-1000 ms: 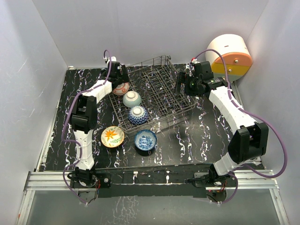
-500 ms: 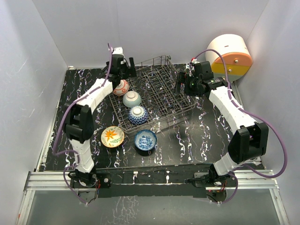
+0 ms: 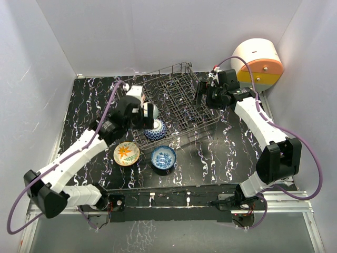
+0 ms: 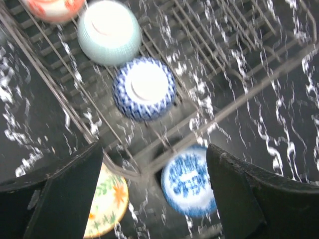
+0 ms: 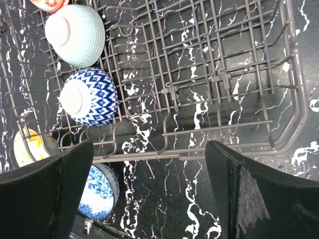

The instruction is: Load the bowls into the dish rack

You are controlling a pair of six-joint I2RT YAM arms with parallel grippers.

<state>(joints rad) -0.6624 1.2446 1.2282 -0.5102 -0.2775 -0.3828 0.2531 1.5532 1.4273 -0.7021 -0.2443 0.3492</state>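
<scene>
3 bowls [image 5: 87, 96] in dish rack [image 5: 169, 93].

The orange-red bowl [image 4: 52, 6] is being cut off by the top edge in both wrist views. From above, it is being hidden under the left arm [image 3: 124, 110]. The left wrist view is being blurred.

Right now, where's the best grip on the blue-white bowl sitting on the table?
The rim, from straight above, one of the left fingers inside and one outside: the blue-white bowl sits mouth-up. Take its near-right rim, clear of the dish rack.
</scene>
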